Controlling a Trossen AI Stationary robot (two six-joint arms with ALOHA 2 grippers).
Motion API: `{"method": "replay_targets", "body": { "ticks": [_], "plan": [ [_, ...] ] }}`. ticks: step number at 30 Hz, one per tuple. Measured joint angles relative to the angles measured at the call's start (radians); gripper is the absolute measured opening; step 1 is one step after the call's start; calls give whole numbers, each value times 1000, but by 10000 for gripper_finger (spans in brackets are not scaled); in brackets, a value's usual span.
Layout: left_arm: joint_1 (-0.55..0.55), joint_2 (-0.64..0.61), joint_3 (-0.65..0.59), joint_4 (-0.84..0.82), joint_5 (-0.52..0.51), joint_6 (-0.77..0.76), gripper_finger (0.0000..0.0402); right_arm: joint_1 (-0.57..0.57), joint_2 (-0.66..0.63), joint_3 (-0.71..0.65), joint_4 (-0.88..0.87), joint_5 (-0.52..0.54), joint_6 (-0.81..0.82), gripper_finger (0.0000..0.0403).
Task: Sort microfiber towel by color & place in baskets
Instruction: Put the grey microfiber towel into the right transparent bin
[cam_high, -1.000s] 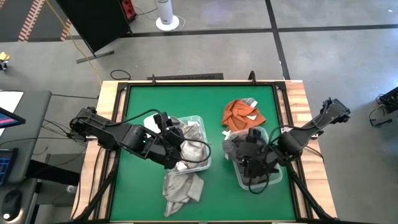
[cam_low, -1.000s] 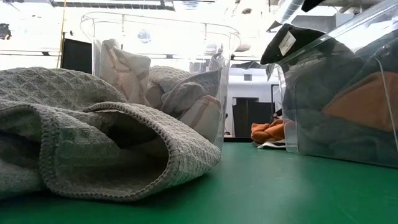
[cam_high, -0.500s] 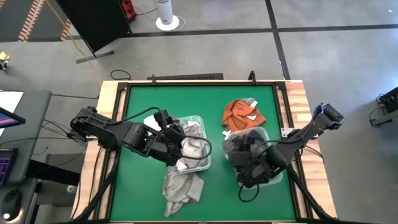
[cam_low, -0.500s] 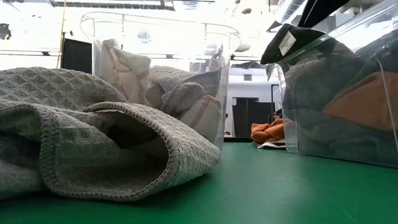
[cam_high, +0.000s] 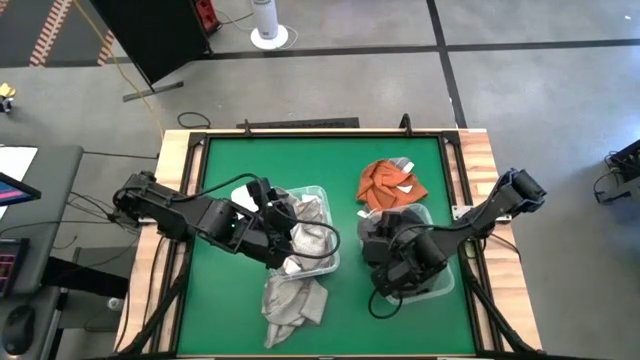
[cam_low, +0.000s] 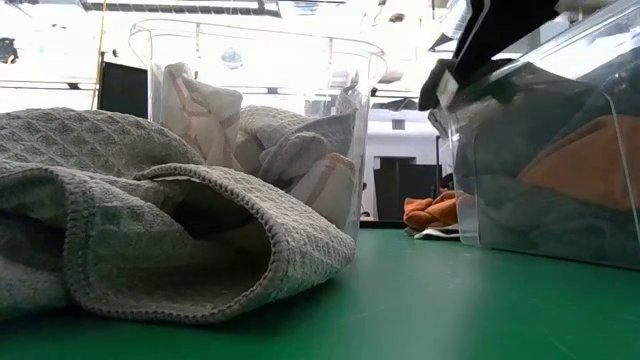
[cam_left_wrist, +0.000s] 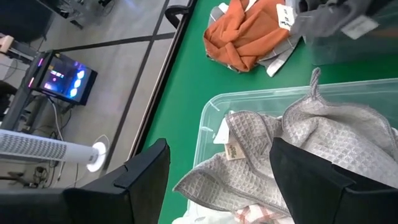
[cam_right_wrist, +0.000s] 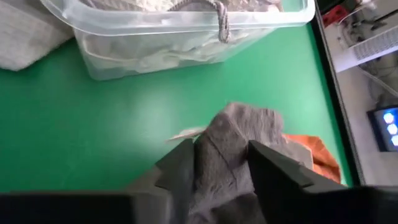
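Two clear baskets stand side by side on the green table. The left basket (cam_high: 318, 192) (cam_left_wrist: 214, 106) holds light grey and white towels. The right basket (cam_high: 445, 283) (cam_low: 600, 60) holds dark grey and orange ones. My left gripper (cam_high: 281, 226) (cam_left_wrist: 219, 149) hovers open over the left basket's towels. My right gripper (cam_high: 387, 258) (cam_right_wrist: 221, 155) is above the right basket's left side, closing on a dark grey towel (cam_high: 385, 232) (cam_right_wrist: 242, 127). An orange towel (cam_high: 392, 182) lies on the table beyond the right basket. My right gripper is closing on a bunched fold of the dark grey towel (cam_right_wrist: 217, 165) between its two fingers (cam_right_wrist: 180, 165). The cloth sticks out past the fingertips in a crumpled lump. One layer or several cannot be told. In the low view the towel's tagged edge (cam_low: 455, 75) shows above the right basket's rim.
A light grey waffle-weave towel (cam_high: 293, 300) (cam_low: 150, 230) lies crumpled on the table at the near side of the left basket. A strip of bare green table (cam_high: 350, 290) separates the baskets. Wooden rails (cam_high: 180, 160) frame the table.
My right gripper has come down at the right basket's left side, closing on the dark grey towel. In the low view the towel's tagged edge has shifted above the basket rim.
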Motion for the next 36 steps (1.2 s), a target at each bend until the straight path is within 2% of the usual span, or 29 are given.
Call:
{"method": "replay_targets", "body": {
  "ticks": [3, 8, 9, 13, 16, 18, 20, 23, 25, 29, 34, 36],
  "plan": [
    [0, 0, 0, -1, 0, 0, 265, 0, -22, 2, -17, -4, 0, 128],
    [0, 0, 0, -1, 0, 0, 265, 0, -40, 2, -24, -85, 1, 30],
    [0, 0, 0, -1, 0, -1, 265, 2, -45, 6, -33, -98, 1, 21],
    [0, 0, 0, 0, 1, -1, 265, 26, -63, 71, -171, -109, 76, 25],
    [0, 0, 0, 0, 1, -1, 265, 49, -82, 128, -375, -105, 193, 26],
    [0, 0, 0, 0, 1, -1, 265, 46, -95, 142, -500, -168, 285, 22],
    [0, 0, 0, 2, 1, -1, 265, 30, -108, 132, -561, -287, 341, 22],
    [0, 0, 0, 20, 1, 8, 265, 5, -149, 67, -505, -490, 313, 24],
    [0, 0, 0, 32, 1, 15, 265, -15, -162, 11, -492, -567, 287, 25],
    [-2, 0, 0, 40, 1, 22, 265, -67, -168, -104, -431, -603, 247, 25],
    [-2, 0, 0, 39, 1, 26, 265, -110, -168, -220, -187, -669, 140, 31],
    [-2, 0, 0, 38, 1, 31, 265, -124, -167, -241, -150, -689, 109, 41]
  ]
}}
